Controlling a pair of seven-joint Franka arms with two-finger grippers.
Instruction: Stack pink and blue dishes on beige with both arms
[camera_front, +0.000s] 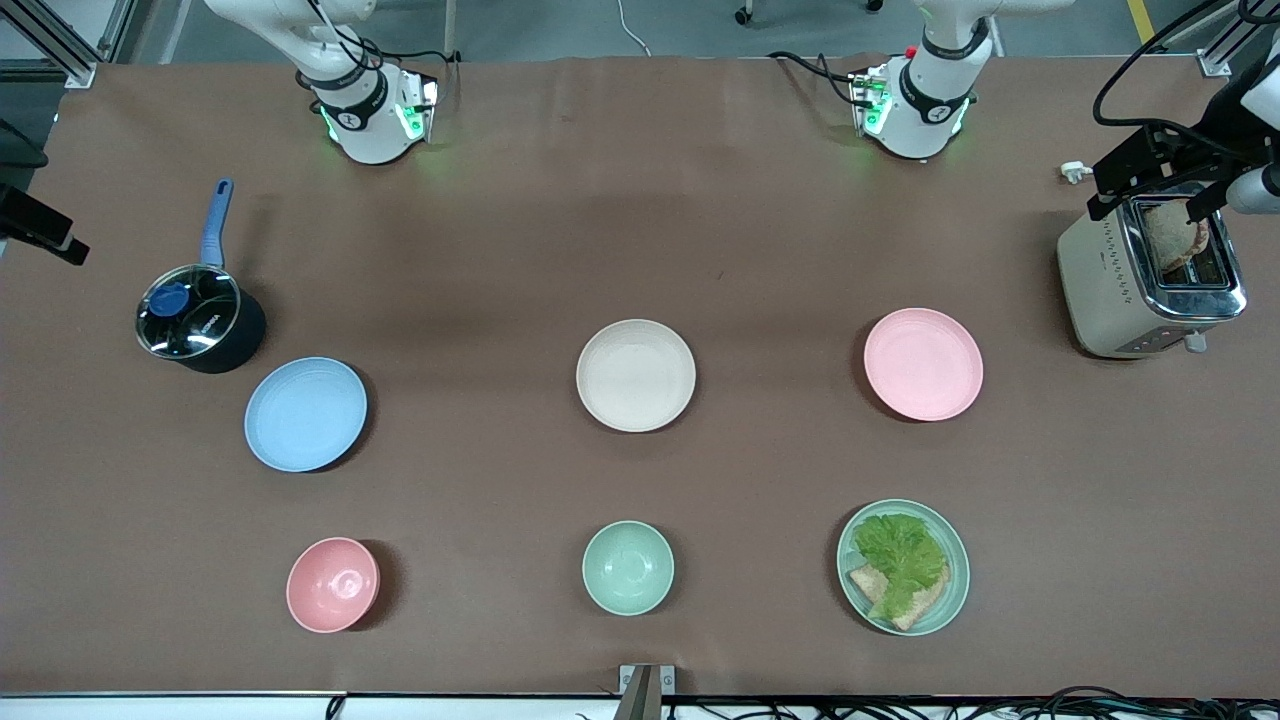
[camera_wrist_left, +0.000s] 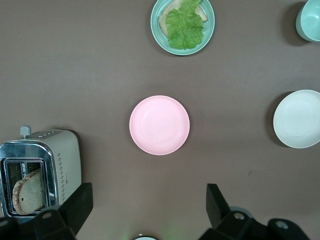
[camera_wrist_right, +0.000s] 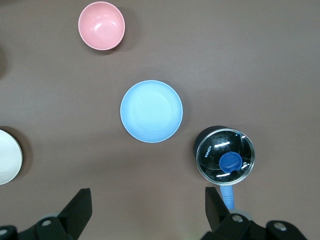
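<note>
Both sets of fingers are spread wide and empty. The left gripper (camera_wrist_left: 150, 210) hangs high over the pink plate (camera_front: 923, 364) at the frame's right; the right gripper (camera_wrist_right: 148, 210) hangs over the blue plate (camera_front: 306, 414) at the frame's left. Each looks straight down, probably ready to descend. The beige plate (camera_front: 636, 375) lies bare at centre between them (a reachable target for either arm). On the counter (camera_front: 480, 250) no dishes are stacked.

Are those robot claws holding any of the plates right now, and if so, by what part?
Nothing is held. The left gripper hangs open above the pink plate; the right gripper hangs open above the blue plate. Both plates lie untouched on the table.
</note>
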